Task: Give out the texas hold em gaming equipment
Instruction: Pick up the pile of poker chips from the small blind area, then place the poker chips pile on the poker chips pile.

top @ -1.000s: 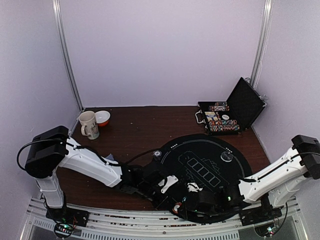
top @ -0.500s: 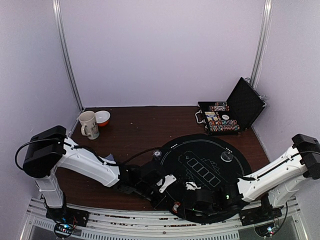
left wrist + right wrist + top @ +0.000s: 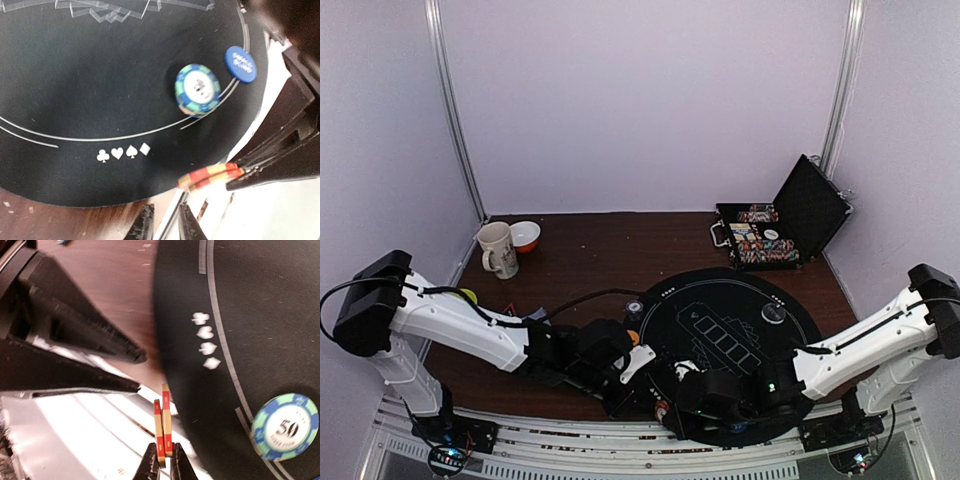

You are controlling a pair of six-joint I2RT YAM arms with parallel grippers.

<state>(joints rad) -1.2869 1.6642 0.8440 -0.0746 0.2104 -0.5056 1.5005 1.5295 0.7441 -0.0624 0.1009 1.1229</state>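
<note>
Beyond the edge of the mat (image 3: 260,315), right hand (image 3: 163,461) pinches two red chips (image 3: 165,410).

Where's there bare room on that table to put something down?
Bare wood between the bowl and the chip case, behind the mat. Crowded at the mat's near edge: left end effector, right end effector holding red-striped chips, blue-green chip.

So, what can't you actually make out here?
The red-and-cream chips: faces unseen, edge-on in both wrist views, pinched in the right gripper.
The blue disc: lettering blurred, left wrist view.
The stored chips in the case: too small to count, top view.
</note>
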